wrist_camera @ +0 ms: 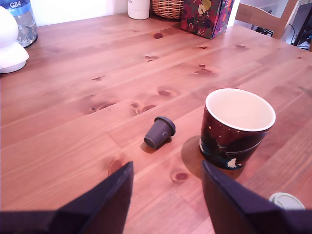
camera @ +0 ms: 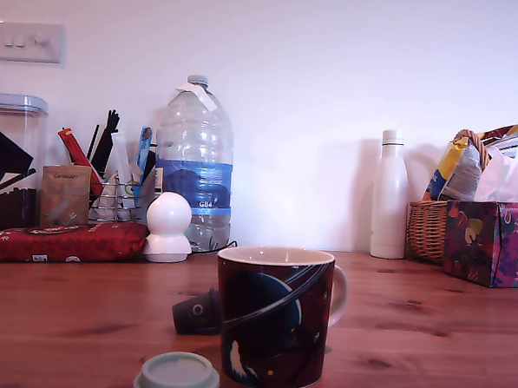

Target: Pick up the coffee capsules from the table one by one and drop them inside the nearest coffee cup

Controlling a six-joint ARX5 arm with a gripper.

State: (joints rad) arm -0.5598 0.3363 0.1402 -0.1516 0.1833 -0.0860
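Note:
The dark coffee cup (camera: pixel 272 318) with a blue ringed planet stands on the wooden table (camera: pixel 425 342); its white inside looks empty in the wrist view (wrist_camera: pixel 237 127). A dark grey capsule (wrist_camera: pixel 159 132) lies on its side just beside the cup, partly hidden behind it in the exterior view (camera: pixel 197 313). A mint-green capsule (camera: pixel 177 376) sits near the table's front edge, and shows at the wrist view's edge (wrist_camera: pixel 287 201). My gripper (wrist_camera: pixel 166 183) is open, held above the table short of the grey capsule, with nothing between its fingers. It shows at the left edge of the exterior view.
Along the back stand a white round-headed figurine (camera: pixel 168 227), a large water bottle (camera: pixel 193 175), a white bottle (camera: pixel 389 206), a wicker basket (camera: pixel 427 229), a patterned box (camera: pixel 491 243) and a red packet (camera: pixel 65 240). A wooden chair (wrist_camera: pixel 265 17) stands beyond the table.

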